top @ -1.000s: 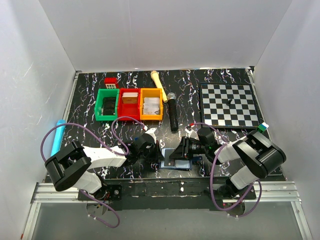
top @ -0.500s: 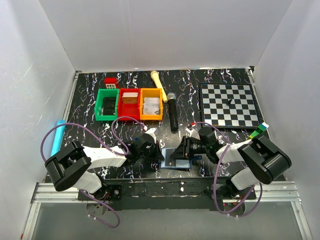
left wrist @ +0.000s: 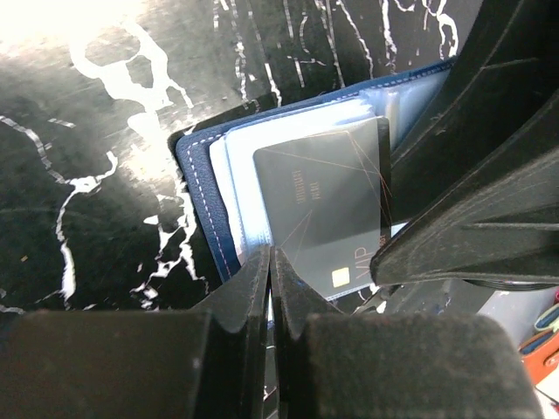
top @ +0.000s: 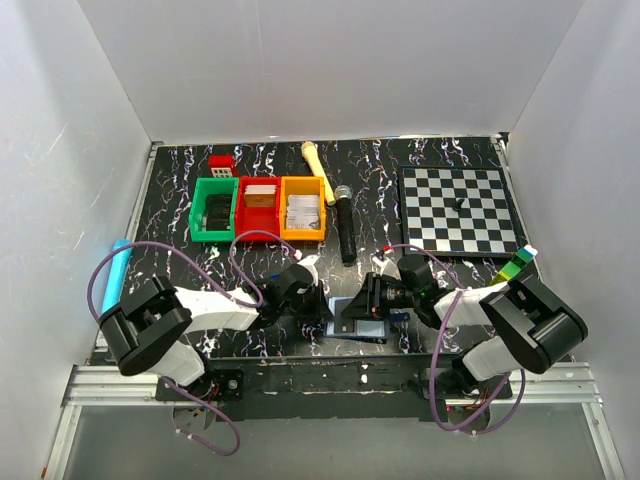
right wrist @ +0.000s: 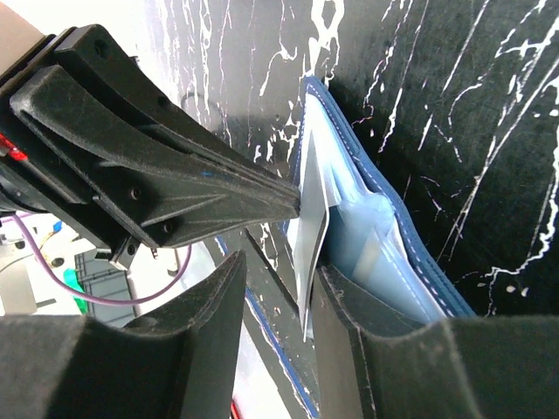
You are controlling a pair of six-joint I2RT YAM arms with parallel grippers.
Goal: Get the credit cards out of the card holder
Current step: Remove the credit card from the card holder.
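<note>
The card holder (top: 358, 327) lies open on the black marbled table (top: 420, 160) at its near edge, between the two arms, with its navy cover down and its pale pockets up. The left gripper (left wrist: 271, 258) is closed tight, and its tips meet at the holder's left edge; I cannot tell whether they pinch anything there. A dark grey credit card (left wrist: 325, 199) is lifted at an angle off the pale pockets. The right gripper (right wrist: 279, 271) reaches in from the right with its jaws narrowly apart either side of that card, which sits close to one finger with a gap to the other. Farther back a green bin (top: 198, 212), a red bin (top: 258, 232) and an orange bin (top: 302, 235) stand in a row, with a black microphone (top: 344, 225) just right of them and a chessboard (top: 440, 225) at the far right
</note>
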